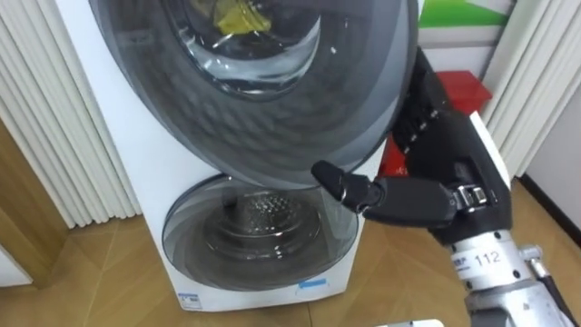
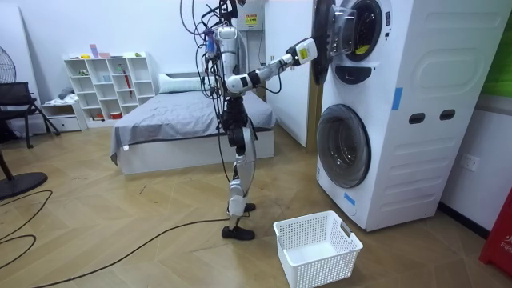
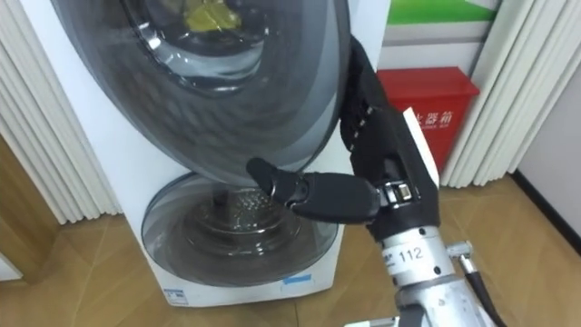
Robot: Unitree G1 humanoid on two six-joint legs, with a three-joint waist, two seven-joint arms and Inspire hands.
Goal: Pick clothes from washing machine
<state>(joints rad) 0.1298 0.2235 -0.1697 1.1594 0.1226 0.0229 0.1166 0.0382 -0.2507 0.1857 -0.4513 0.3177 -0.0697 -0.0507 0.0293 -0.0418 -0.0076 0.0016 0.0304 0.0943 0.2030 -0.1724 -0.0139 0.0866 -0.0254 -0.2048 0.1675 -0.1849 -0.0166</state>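
Grey tinted round washer door (image 1: pixel 272 136): black right hand (image 1: pixel 427 198) at its four-o'clock rim, clamped or not I cannot tell, probably baring yellow cloth (image 1: pixel 241 16) inside.

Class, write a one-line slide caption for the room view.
Standing robot's right hand at the open upper door of the washing machine, yellow cloth inside, white basket on the floor.
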